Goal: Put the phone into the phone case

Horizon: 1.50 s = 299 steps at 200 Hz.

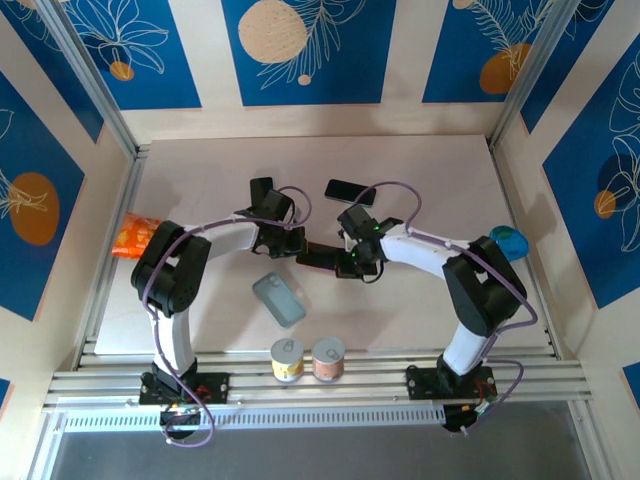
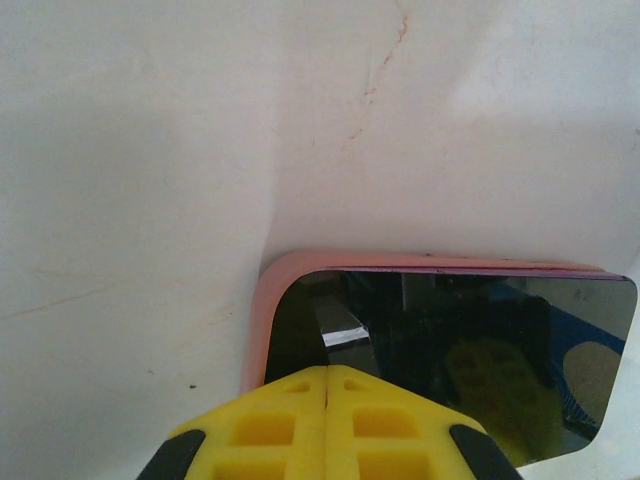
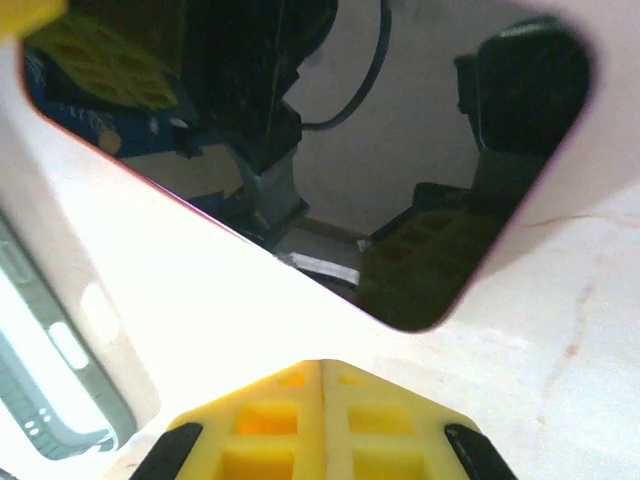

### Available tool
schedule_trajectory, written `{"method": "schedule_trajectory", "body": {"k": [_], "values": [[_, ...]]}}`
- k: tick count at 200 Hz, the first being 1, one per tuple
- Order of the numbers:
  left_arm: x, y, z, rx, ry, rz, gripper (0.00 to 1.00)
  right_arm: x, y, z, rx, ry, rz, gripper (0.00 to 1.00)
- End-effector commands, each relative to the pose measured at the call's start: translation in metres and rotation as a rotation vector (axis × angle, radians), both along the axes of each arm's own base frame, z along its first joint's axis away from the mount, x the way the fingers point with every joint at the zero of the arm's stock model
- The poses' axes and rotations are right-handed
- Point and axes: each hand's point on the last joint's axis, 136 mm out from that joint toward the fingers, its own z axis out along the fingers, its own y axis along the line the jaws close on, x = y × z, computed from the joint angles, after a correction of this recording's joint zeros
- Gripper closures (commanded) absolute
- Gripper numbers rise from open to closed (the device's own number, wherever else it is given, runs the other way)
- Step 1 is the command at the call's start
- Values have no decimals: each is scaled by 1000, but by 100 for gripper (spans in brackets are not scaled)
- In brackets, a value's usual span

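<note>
1. Yellowish can (image 1: 287,360) and pinkish can (image 1: 328,358): upright, side by side at the near edge of the worktop (image 1: 200,170). Lids are on, so the contents cannot be told.
2. Phone case (image 1: 278,299): pale blue-grey, lying flat and askew just beyond the cans. The phone lies outside it. The right wrist view catches its edge (image 3: 40,370) low on the left.
3. Phone (image 1: 320,256): flat on mid-worktop, beyond the case, between both tools. Overhead it reads as a dark slab. The wrist views add a pink rim and a glossy screen (image 2: 470,340) (image 3: 300,150).
4. Left tool (image 1: 300,247) (image 2: 327,372): clenched, yellow fingers pressed together at the phone's edge.
5. Right tool (image 1: 346,262) (image 3: 322,365): clenched likewise, on the opposite side.
6. Farther off: a second dark slab (image 1: 350,191). An orange packet (image 1: 135,237) lies far left and a blue-green object (image 1: 510,243) far right, each partly behind an arm.
</note>
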Motion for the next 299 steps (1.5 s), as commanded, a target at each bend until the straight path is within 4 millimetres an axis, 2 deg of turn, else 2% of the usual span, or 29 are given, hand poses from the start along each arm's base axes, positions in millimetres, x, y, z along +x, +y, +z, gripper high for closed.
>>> {"method": "schedule_trajectory", "body": {"k": [1, 34, 83, 151, 221, 262, 299], "values": [[-7, 10, -31, 95, 38, -9, 95, 12, -6, 33, 19, -56, 16, 100], [-6, 11, -28, 104, 33, -11, 95, 18, -17, 28, 31, -41, -8, 100], [-8, 8, -32, 91, 53, -20, 95, 22, -12, 14, 36, -4, -6, 100], [-11, 8, -34, 89, 68, -22, 95, 12, -15, -18, -7, 61, -15, 100], [-14, 9, -37, 91, 76, -17, 95, 9, -17, -35, -49, 86, -6, 100], [-16, 9, -39, 89, 86, -24, 95, -6, -18, -58, -116, 130, 24, 100], [-23, 9, -43, 101, 94, -35, 95, -35, -18, -84, -173, 205, 53, 100]]}}
